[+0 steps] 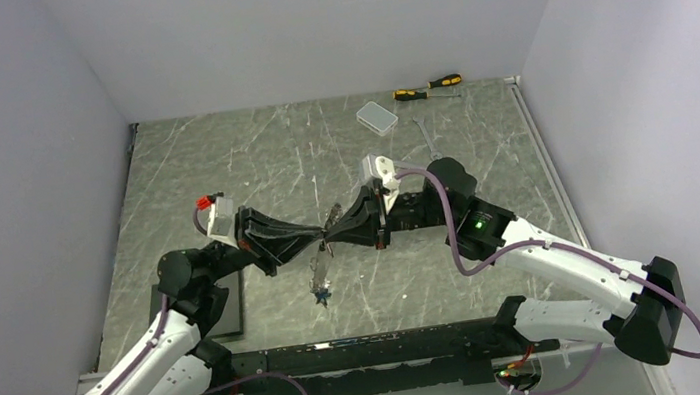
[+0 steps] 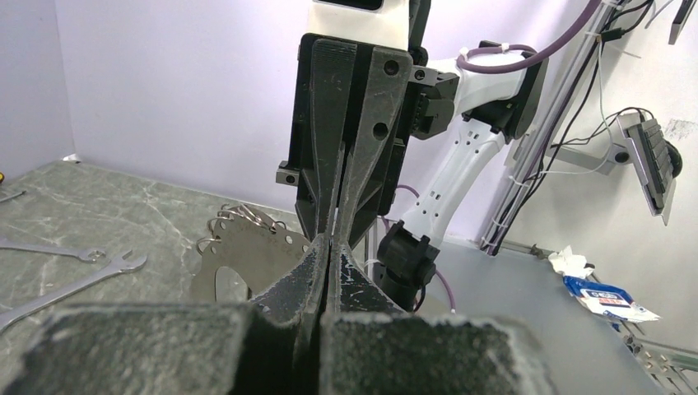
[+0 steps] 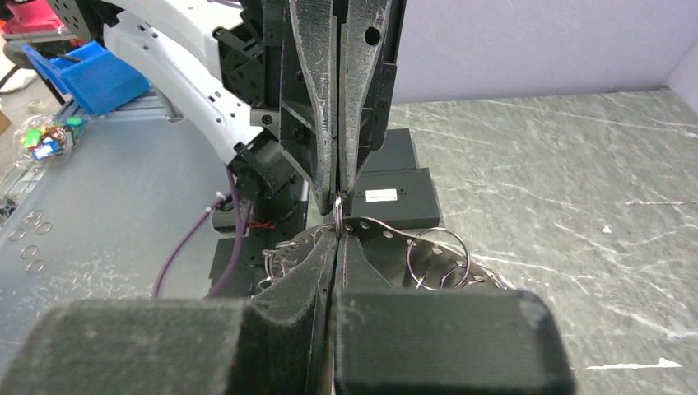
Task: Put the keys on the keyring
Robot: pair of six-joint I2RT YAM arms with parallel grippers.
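Both arms meet tip to tip over the middle of the table (image 1: 221, 163), with a flat perforated metal plate (image 3: 387, 234) held up between them. Left gripper (image 2: 327, 251): jaws fully together, pinching a small ring (image 3: 337, 207) that sits at the plate's edge. Right gripper (image 3: 336, 239): jaws also pressed together with no gap showing, and the plate shows on both sides of its fingers, so it seems to nip the plate's edge just below that small ring. Several wire rings hang from the plate; the keyring (image 3: 438, 257), the largest loop, dangles just beside the plate on the right gripper's right side. The keys (image 1: 320, 284) show only from above, as a small cluster with a blue piece just nearer the arm bases than the plate — hanging or lying on the table, cannot tell. Two silver wrenches (image 2: 78, 284) lie flat on the table beyond the plate in the left wrist view. Well beyond the plate, toward the back wall: a clear plastic box (image 1: 377, 116) and yellow-black screwdrivers (image 1: 428, 88).
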